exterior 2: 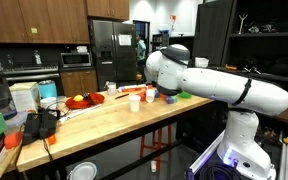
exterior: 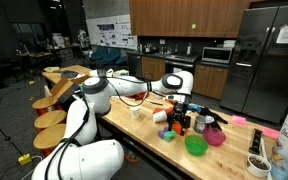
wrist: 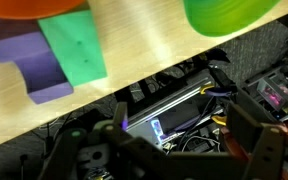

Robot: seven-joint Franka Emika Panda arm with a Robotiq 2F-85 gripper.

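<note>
Two blocks near the spread gripper (wrist: 176, 140), by wooden table (wrist: 144, 55) edge
Jaws wide apart, pinching nothing; green block (wrist: 74, 50) touches purple block (wrist: 29, 70) on the table, close to its edge; orange thing (wrist: 34, 8) just beside both, cut off by frame; green bowl (wrist: 229, 15) sits apart along same edge

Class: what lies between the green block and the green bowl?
Bare wooden tabletop only, seen in the wrist view, between green block and green bowl.
</note>
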